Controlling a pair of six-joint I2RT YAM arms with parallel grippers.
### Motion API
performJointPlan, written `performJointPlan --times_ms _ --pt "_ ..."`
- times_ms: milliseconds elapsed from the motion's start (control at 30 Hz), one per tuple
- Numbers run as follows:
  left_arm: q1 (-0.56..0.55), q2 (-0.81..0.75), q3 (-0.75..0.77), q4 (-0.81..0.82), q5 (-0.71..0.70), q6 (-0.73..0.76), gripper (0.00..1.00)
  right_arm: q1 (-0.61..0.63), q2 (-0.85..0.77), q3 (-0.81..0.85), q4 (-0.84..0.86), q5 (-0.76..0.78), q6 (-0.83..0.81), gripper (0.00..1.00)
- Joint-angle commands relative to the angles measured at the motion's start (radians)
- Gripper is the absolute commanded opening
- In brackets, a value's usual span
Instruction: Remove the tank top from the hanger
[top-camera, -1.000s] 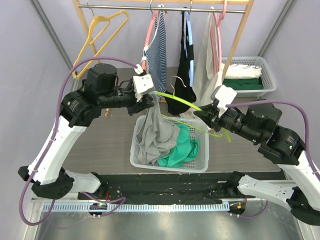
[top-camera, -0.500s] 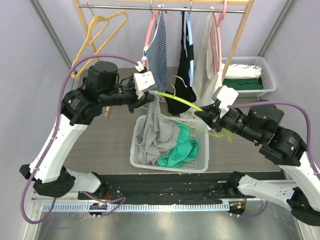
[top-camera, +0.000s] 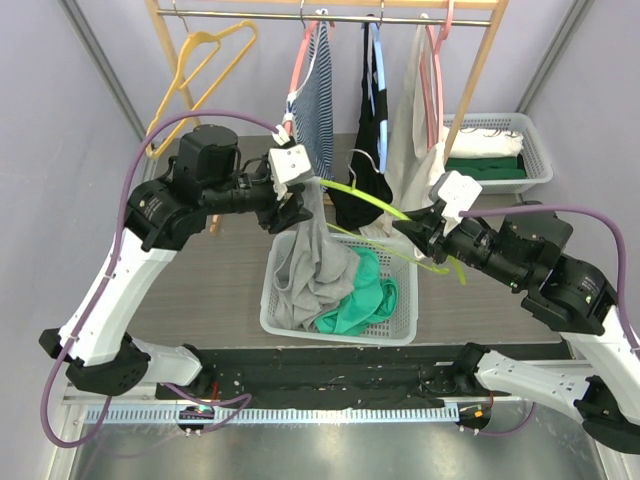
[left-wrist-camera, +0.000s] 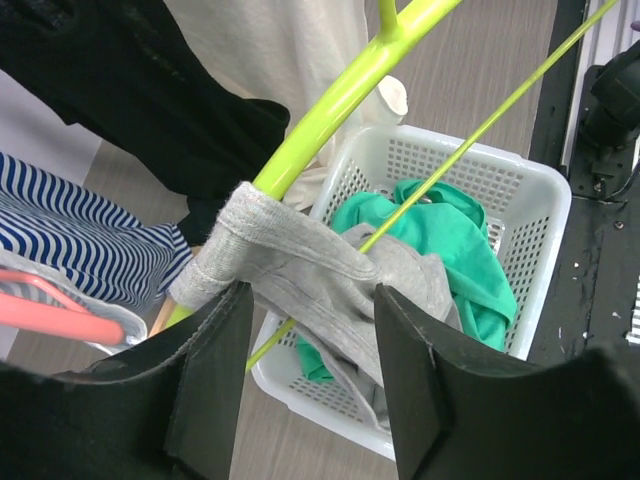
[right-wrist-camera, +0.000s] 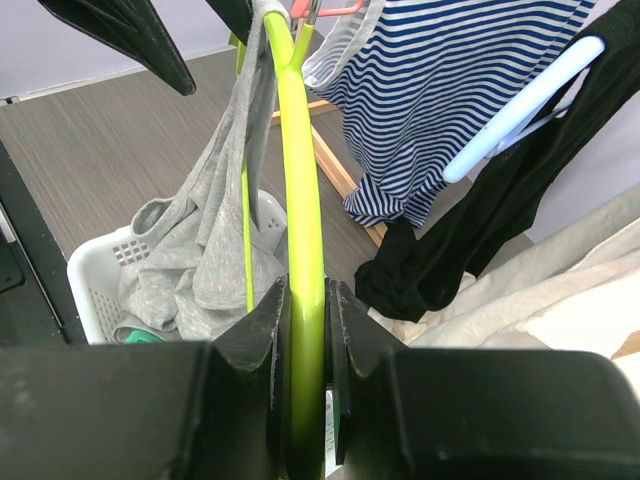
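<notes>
Top view. The lime-green plastic hanger (top-camera: 372, 206), a thin curved rod, is held level between the two arms over the table. The right gripper (top-camera: 410, 228) clamps it at its right part. The grey knit tank top (top-camera: 305, 255) hangs by one strap from the hanger's left end, and its body slumps into a white perforated plastic basket (top-camera: 335, 335) beside a crumpled green garment (top-camera: 362, 290). The left gripper (top-camera: 290, 210) is at the strap. Far side: a metal rail (top-camera: 330, 14) carries a yellow hanger (top-camera: 200, 70), a navy-and-white striped top (top-camera: 316, 110) and a black garment (top-camera: 366, 170).

Left wrist. The matte black fingers (left-wrist-camera: 210, 390) stand apart. The ribbed grey strap (left-wrist-camera: 290, 255), looped round the glossy green rod (left-wrist-camera: 335, 100), lies in the gap just beyond the tips. I cannot tell whether either pad touches it; nothing is pinched.

Right wrist. Both fingers (right-wrist-camera: 262, 340) are pressed tight on the smooth green rod (right-wrist-camera: 303, 200), which runs straight away from the camera. The grey fabric (right-wrist-camera: 220, 240) drapes off the rod's far end, and the striped top (right-wrist-camera: 440, 80) is behind it.

Change. Half a second ago the left jaws sat closed at the strap; they are now parted. The top hangs as it did, strap still on the hanger.
</notes>
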Motion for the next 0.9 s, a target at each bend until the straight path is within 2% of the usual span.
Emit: performJointPlan --times_ms 0,33,133,167,233,267,367,733,867 --pt "-0.001 -0.001 -0.006 0.049 0.022 -0.021 0.56 0.001 -0.004 0.020 0.083 -0.019 0.003 0.01" --pt "-0.003 -0.001 -0.013 0.051 0.021 -0.018 0.56 0.001 -0.003 0.020 0.083 -0.021 0.003 0.01" --pt "-0.006 0.004 -0.019 0.054 0.007 -0.010 0.43 0.003 -0.001 0.018 0.087 -0.026 0.005 0.01" --pt "-0.006 0.005 -0.019 0.052 0.002 -0.010 0.34 0.001 -0.001 0.018 0.089 -0.029 0.006 0.01" --pt "-0.010 0.016 -0.024 0.057 -0.009 -0.007 0.24 0.003 0.000 0.018 0.090 -0.032 0.008 0.01" --pt "-0.012 0.019 -0.027 0.057 -0.012 -0.007 0.15 0.001 0.000 0.020 0.090 -0.032 0.006 0.01" --pt "-0.020 0.028 -0.018 0.060 -0.015 -0.008 0.00 0.003 -0.004 0.015 0.092 -0.029 0.006 0.01" --pt "-0.004 -0.007 0.155 0.029 -0.053 0.011 0.00 0.001 -0.041 -0.026 0.061 0.004 0.009 0.01" --pt "0.007 -0.015 0.165 0.015 -0.075 0.045 0.00 0.001 -0.044 -0.033 0.049 0.004 0.014 0.01"
